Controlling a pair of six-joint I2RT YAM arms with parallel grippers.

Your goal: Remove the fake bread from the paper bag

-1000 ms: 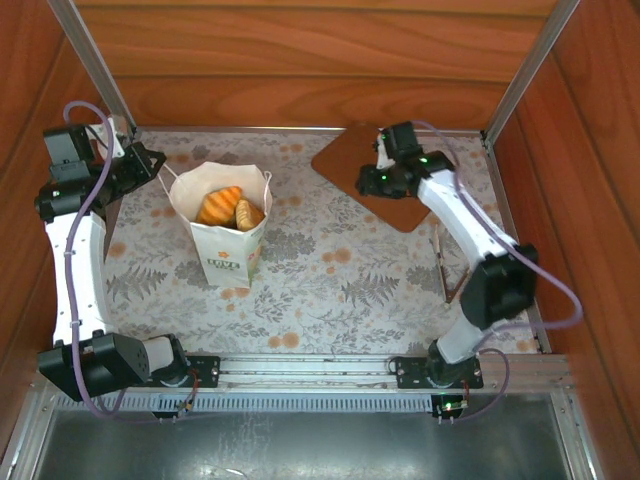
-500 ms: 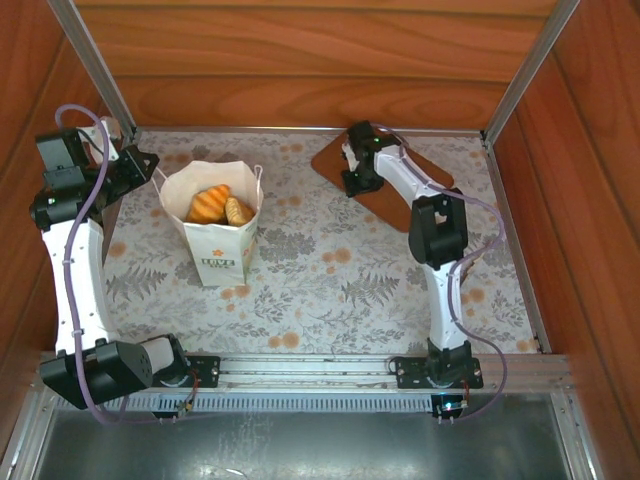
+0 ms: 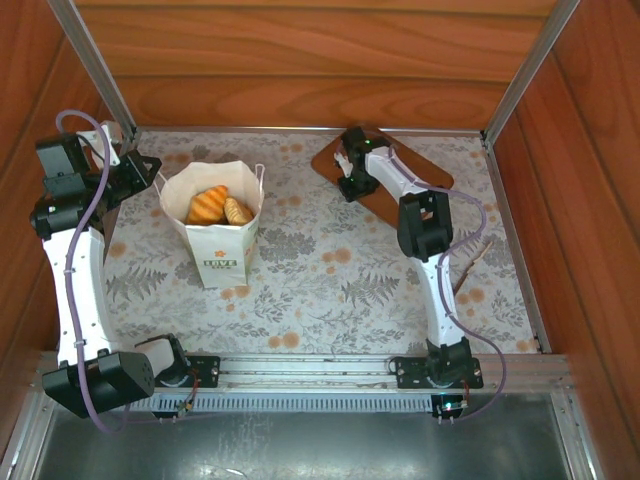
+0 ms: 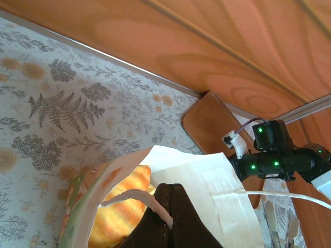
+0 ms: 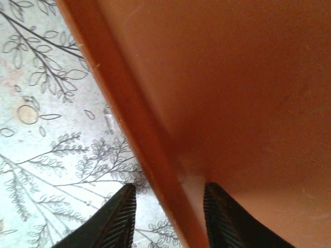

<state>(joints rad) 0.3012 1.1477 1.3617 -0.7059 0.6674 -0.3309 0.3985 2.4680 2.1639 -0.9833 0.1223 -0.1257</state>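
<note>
Found the paper bag (image 3: 215,228) upright near the far left corner of the tabletop (image 3: 330,270), mouth open, with the fake bread (image 3: 208,205) inside. Counted two golden pieces from above; could not tell whether more lay beneath.

Saw the left pincer (image 3: 150,172) at the bag's far left rim. From the left wrist, saw its fingers (image 4: 155,219) drawn narrow, apparently nipping a string handle (image 4: 132,195). Took this for a steadying hold on the bag.

Saw the right pincer (image 3: 348,182) well apart from the bag, low over the left edge of the brown tray (image 3: 326,160) toward the far right corner. Fingers there were parted, apparently holding nothing.

Judged the step as bag held open, with the reach into it not yet made. Reckoned the next move called for closing the right pincer on the brown tray's edge.
</note>
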